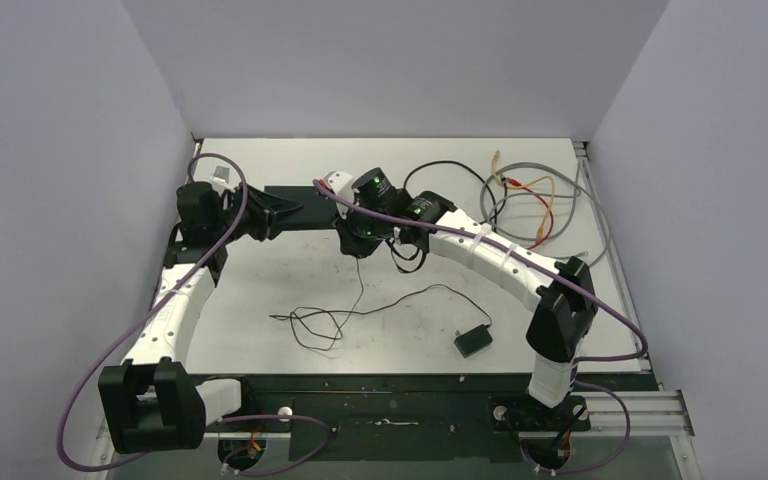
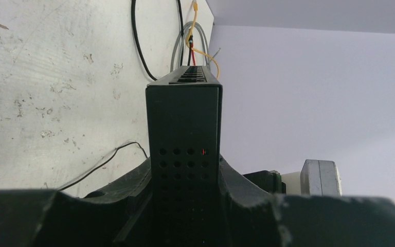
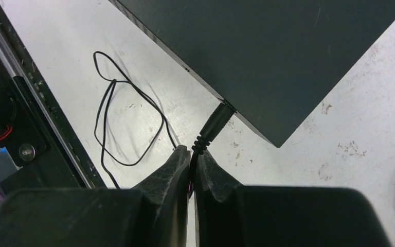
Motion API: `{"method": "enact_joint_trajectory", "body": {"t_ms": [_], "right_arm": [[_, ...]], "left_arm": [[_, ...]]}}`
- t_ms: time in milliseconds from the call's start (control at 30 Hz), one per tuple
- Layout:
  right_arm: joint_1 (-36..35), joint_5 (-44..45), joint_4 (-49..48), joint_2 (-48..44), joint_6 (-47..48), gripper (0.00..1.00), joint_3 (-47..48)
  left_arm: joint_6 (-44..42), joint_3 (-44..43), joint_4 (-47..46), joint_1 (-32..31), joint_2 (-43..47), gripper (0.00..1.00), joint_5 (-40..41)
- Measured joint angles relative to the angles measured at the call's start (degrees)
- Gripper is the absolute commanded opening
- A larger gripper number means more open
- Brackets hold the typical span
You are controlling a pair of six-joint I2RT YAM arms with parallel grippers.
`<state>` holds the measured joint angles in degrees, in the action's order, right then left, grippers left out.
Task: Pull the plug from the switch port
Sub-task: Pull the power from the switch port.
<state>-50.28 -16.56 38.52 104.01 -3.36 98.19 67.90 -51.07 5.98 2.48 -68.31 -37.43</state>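
Plug [image 3: 213,126] not yet out of the switch [image 3: 267,56], both claws clenched.
I saw the left claw [image 2: 184,177] grasping one end of the switch, which was held up above the table, toward its far side. The right claw [image 3: 191,154] pinched the cord [image 3: 191,167] just behind the plug.

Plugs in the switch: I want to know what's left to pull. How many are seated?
1: a black plug in the near edge of the switch, by a corner, clamped at its cord end by the right gripper. Ports on other edges may be hidden.
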Motion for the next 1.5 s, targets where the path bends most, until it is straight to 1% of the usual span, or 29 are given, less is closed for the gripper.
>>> {"method": "enact_joint_trajectory", "body": {"t_ms": [267,467,767,833,967,1067,1233,1500], "right_arm": [[-0.4,-5.9,-3.6,-2.4,1.8,0.05,-3.4],[-0.3,-11.2,-3.5,-2.4,3.7,0.05,-3.7],[-0.9,-14.7,-1.8,-2.1,6.2,0.05,-3.0],[-1.2,-16.2,-0.6,-2.0,6.6,0.05,-2.7],[-3.5,-21.3,2.9,-2.0,7.0,0.05,-1.0],[-5.0,-24.0,3.8,-2.0,7.2,0.05,0.4],[-5.0,-25.3,3.9,-2.0,7.2,0.05,1.7],[-3.1,-23.2,3.6,-2.3,5.8,0.05,1.7]], "left_arm": [[-1.8,0.2,3.4,2.2,2.1,0.00,-2.7],[-3.2,0.5,5.4,2.5,3.8,0.00,-2.3],[-4.0,1.5,7.2,2.5,5.4,0.00,-1.1],[-5.1,1.5,7.9,2.5,5.5,0.00,1.0],[-8.0,1.5,8.0,4.3,4.7,0.00,11.3],[-9.0,1.5,8.1,4.6,4.2,0.00,15.9],[-9.9,1.6,8.1,4.0,3.3,0.00,17.8],[-11.3,2.3,7.6,3.6,0.1,0.00,16.9]]}}
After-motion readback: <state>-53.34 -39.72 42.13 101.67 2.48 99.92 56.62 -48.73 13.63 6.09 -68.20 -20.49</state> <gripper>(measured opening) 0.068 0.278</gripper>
